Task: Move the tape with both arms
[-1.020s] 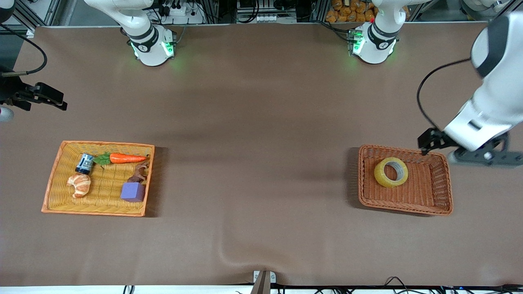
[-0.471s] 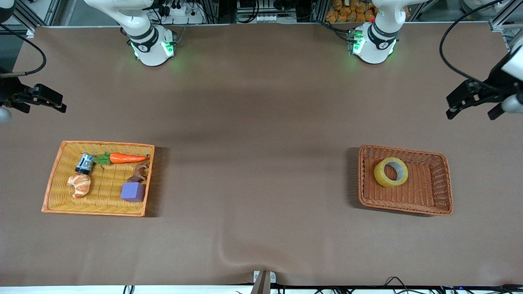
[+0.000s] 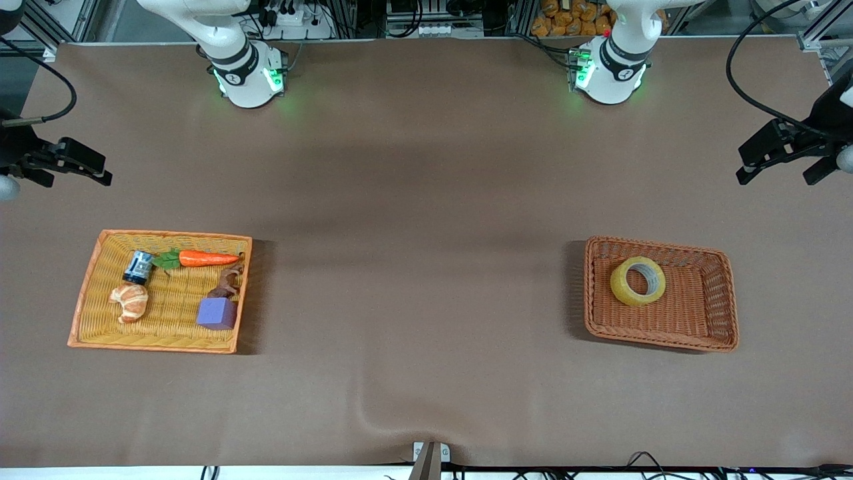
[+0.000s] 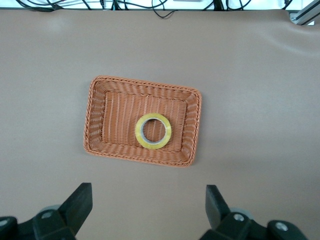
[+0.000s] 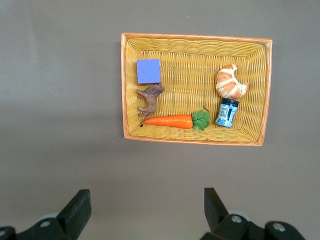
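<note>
While the front view only catches both grippers as dark shapes at the table's ends, the wrist views look straight down and show the fingers clearly spread with nothing between them.

Nearest the front camera are the two baskets. Toward the left arm's end sits a reddish-brown wicker basket (image 3: 728,313), rectangular with a braided rim, and the tape (image 3: 638,281) lies flat inside it, a translucent yellow ring with a grey-brown core, toward the basket's end nearer the middle of the table. The left wrist view shows the same tape (image 4: 153,131) dead-on as a neat circle, which the front view tilts a bit.

Toward the right arm's end is a yellow woven basket (image 3: 90,287) with an orange rim. In it: a glossy croissant (image 3: 129,301), a purple cube (image 3: 216,313) with flat matte faces, a small brown animal figure (image 3: 226,283) touching the cube, a blue jar (image 3: 138,267) lying on its side, and a carrot (image 3: 208,258) with green leaves. The right wrist view makes the figure's legs readable; from the front it's just a brown lump.

Farther back, the left gripper (image 3: 783,160) hangs wide open and empty over the bare brown table at its own end, and the right gripper (image 3: 70,167) does the same at its end, also open, holding nothing
</note>
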